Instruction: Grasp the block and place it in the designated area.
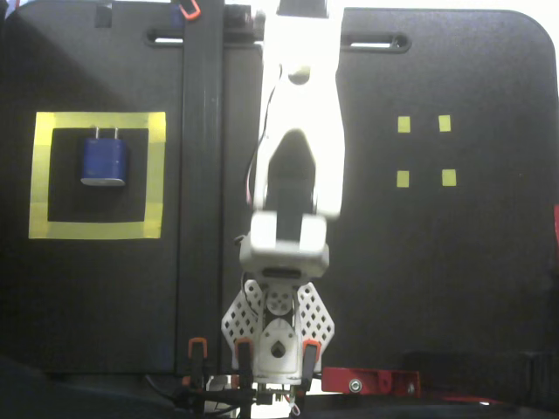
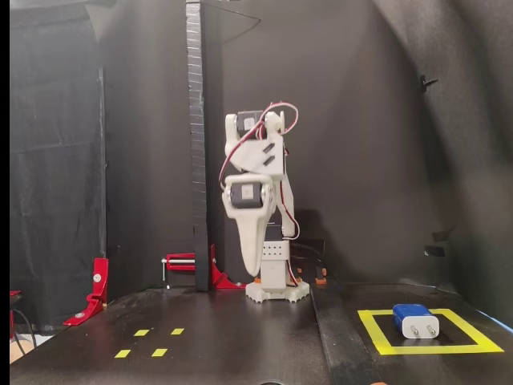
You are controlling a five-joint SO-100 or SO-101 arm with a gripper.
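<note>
Block (image 1: 104, 160): small, dark blue, rounded rectangular body with two short pale prongs at one end. Lies flat on the black surface, free of any contact with the arm. In a fixed view from above the prongs point toward the top edge of the picture; in a fixed view from the side (image 2: 415, 319) a pale end face with two small dark marks faces the camera.

Designated area (image 1: 96, 230): large square frame of wide yellow tape enclosing black surface, at the left of the top-down view and at the lower right of the side view (image 2: 431, 349). The block sits wholly inside it, in the upper part of the enclosed square, clear of the tape.
</note>
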